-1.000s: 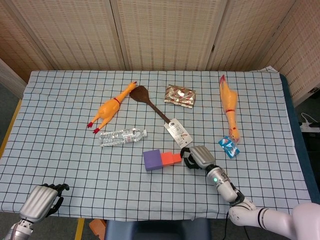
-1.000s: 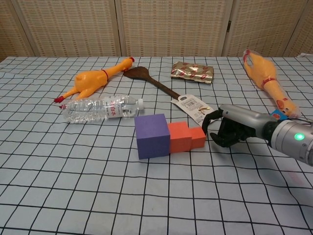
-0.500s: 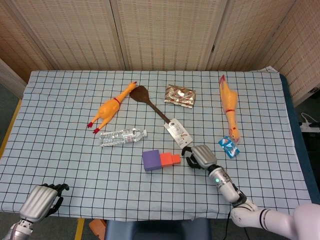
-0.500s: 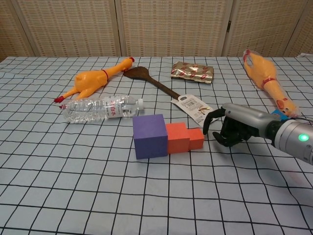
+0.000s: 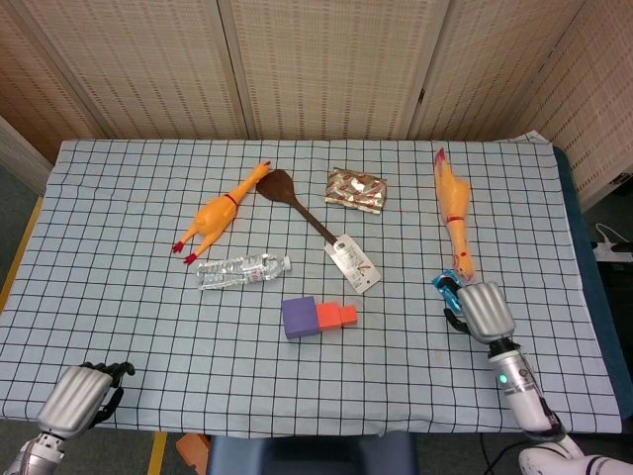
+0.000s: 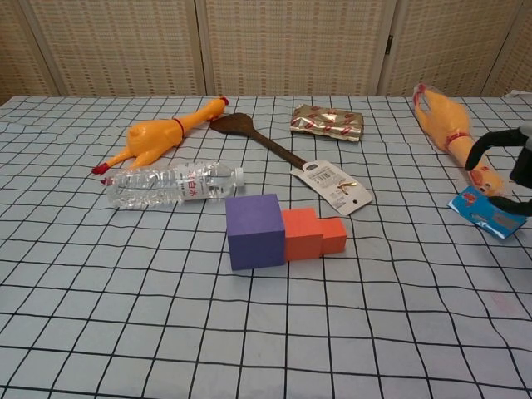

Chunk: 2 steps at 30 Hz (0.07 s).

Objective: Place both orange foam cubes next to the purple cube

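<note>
Since a second ago our right hand (image 5: 479, 311) has drawn well away from the cubes, back toward the right edge of the table (image 5: 119, 247), where it now hovers over the small blue packet (image 6: 486, 209). It carries nothing; its fingers curve loosely, and we cannot tell for sure whether they are apart or closed. Over the same second the cubes have slid a little to the left.

The purple cube (image 6: 257, 230) sits near the middle of the table. The larger orange foam cube (image 6: 301, 233) touches its right face, and the smaller orange foam cube (image 6: 333, 235) touches the far side of that one, so the three form a row. We judge this arrangement as the reason the right hand has pulled back: both orange pieces look delivered, and the task seems done or nearly so.

Our left hand (image 5: 81, 397) rests at the near left corner, fingers curled in on nothing, apparently parked out of the way.

Counting: one purple cube, two orange cubes, two rubber chickens (image 5: 220, 214) (image 5: 453, 212), one clear water bottle (image 5: 240, 269), one dark wooden spatula (image 5: 297, 201) with a tag, one foil packet (image 5: 356, 189) and one blue packet.
</note>
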Available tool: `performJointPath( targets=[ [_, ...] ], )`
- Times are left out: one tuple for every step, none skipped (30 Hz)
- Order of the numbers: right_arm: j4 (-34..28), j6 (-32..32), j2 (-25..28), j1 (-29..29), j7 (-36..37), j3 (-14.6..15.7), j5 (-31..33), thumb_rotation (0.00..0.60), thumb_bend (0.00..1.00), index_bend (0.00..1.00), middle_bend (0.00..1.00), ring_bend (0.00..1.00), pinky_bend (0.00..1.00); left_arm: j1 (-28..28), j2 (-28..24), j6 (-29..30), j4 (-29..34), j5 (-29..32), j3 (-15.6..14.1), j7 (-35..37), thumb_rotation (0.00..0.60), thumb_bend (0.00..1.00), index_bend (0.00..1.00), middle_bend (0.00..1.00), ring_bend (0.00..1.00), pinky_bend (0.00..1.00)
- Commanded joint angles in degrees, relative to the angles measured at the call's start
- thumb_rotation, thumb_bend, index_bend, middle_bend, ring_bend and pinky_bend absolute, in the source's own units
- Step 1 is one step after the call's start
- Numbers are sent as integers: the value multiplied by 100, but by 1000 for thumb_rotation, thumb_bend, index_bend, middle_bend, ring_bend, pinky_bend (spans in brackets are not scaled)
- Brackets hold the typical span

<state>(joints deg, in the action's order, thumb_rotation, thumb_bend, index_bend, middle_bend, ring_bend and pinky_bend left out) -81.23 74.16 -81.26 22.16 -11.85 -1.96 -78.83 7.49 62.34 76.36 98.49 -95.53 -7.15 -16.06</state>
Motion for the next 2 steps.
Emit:
performJointPath(
  targets=[
    [-228,407,310,-394,-172,143,-92,600,208,363,864,605,880,-10,0,10,16,7,1,-19,600,497,396,526,577,597],
    [-262,422,362,-449,-187,172,-93,600,207,363,830,576,875,-16,0,20,21,0,-3,-30,600,497,396,526,577,597]
  ],
)
